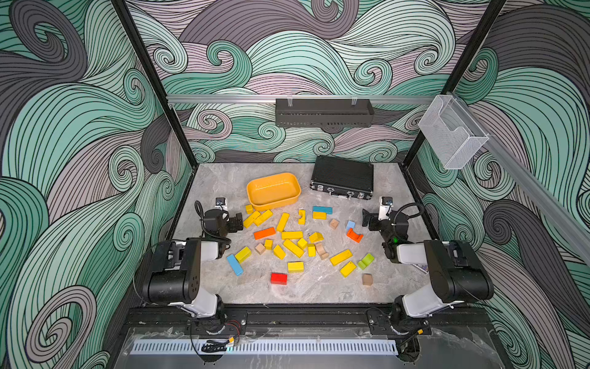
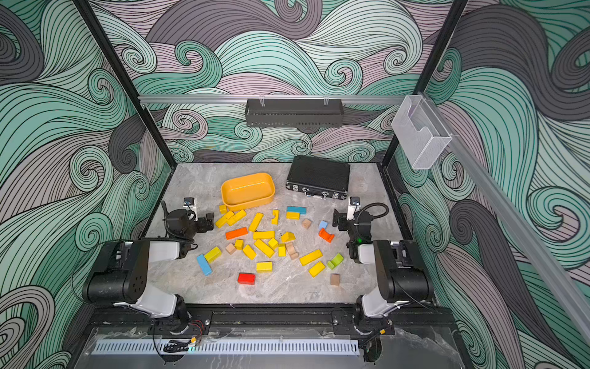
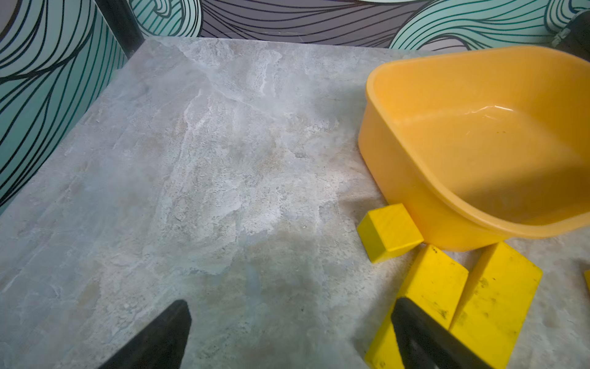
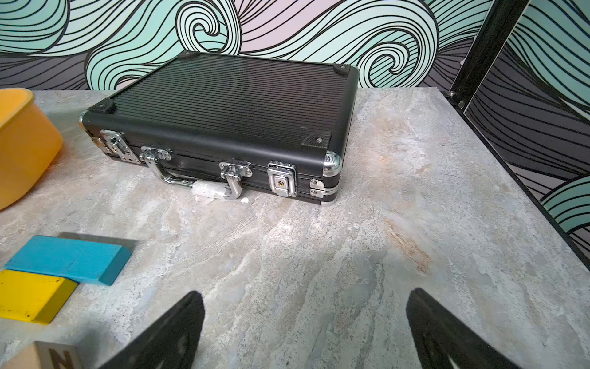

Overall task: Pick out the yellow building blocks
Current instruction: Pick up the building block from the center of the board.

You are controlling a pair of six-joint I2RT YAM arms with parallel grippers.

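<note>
An orange tub [image 1: 277, 202] is sitting beside a closed black case [image 1: 343, 179] on the counter [image 1: 319, 287]; a red block [image 1: 278, 278] is lying well apart.

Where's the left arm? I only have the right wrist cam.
Observer: At the left edge of the block pile. The left fingers are open and empty, right beside two long yellow bars.
Operator: Anything in the tub yet? I only see its outer wall.
Observer: No, the tub is empty inside.
</note>
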